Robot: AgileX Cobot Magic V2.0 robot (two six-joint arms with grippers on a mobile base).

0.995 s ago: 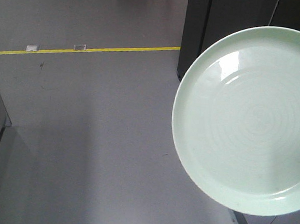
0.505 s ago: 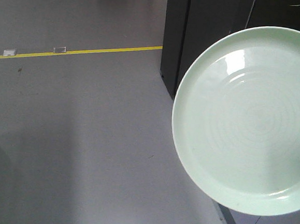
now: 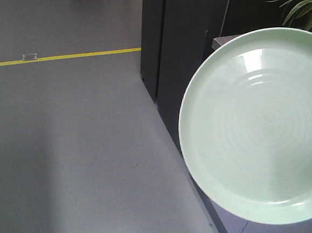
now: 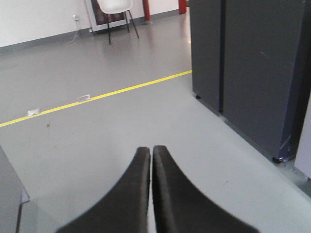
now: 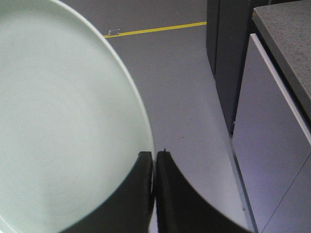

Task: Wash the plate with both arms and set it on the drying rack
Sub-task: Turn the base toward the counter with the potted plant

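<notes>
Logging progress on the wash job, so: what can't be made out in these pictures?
- Drying rack: in no view.
- Plate: the front view's right edge cuts its rim; the right wrist view crops its left side.
- Right pincer: hides the bit of rim it pinches, right wrist view.
- Left pincer: shut, base cut off below, left wrist view.

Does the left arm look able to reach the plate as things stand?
Probably not straight away. The plate is pinched at its rim by the right hand; the left hand is shut, points nearly level, and its wrist view shows no plate. It would need to turn and open.
</notes>
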